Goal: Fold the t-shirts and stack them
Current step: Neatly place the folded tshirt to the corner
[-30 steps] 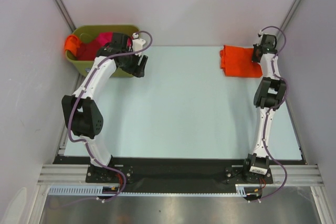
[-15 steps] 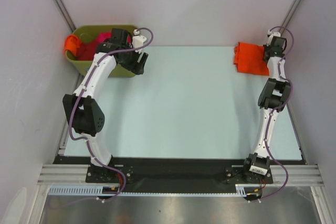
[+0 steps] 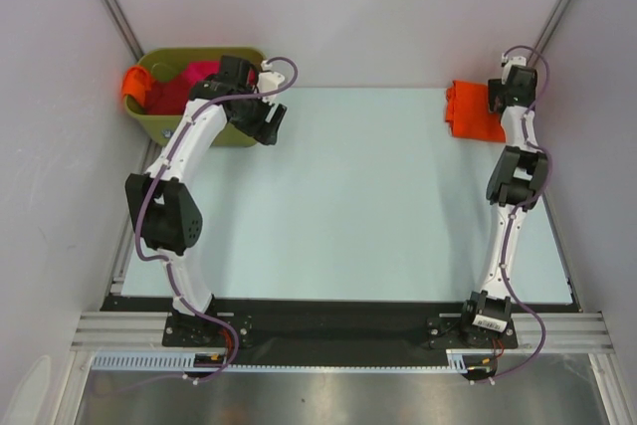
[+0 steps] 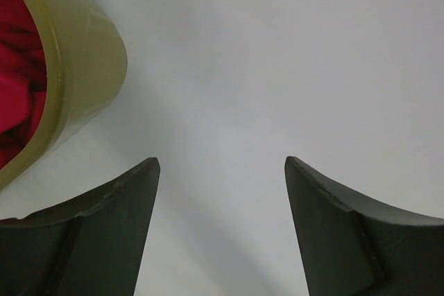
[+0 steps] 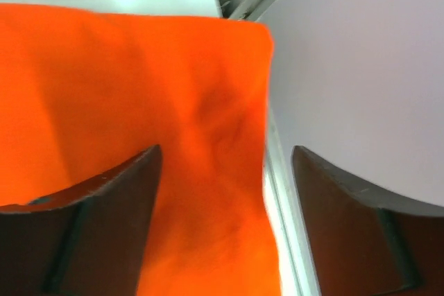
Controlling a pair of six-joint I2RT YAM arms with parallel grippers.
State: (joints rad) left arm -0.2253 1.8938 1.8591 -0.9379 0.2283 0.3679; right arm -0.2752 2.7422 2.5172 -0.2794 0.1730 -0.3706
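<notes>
A folded bright orange t-shirt (image 3: 468,111) lies at the table's far right corner. My right gripper (image 3: 498,97) hangs over its right edge, open. In the right wrist view the jaws stand wide apart around the shirt's right edge, with the orange cloth (image 5: 139,88) below them and not pinched. Other t-shirts sit in the olive-green bin (image 3: 239,53): a magenta one (image 3: 199,72), a dark red one (image 3: 169,97) and an orange one (image 3: 132,82) draped over the rim. My left gripper (image 3: 269,124) is open and empty beside the bin's right side, seen as left gripper (image 4: 220,161) over bare table.
The bin's rounded corner (image 4: 83,67) stands just left of my left fingers, with red and magenta cloth (image 4: 17,88) inside. Grey walls close in the table at the back and sides. The wall and table rail (image 5: 277,171) run right beside the orange shirt.
My right gripper dragged the orange shirt rightward to the far corner, then opened and let it go. The left arm shifted slightly right beside the bin.
</notes>
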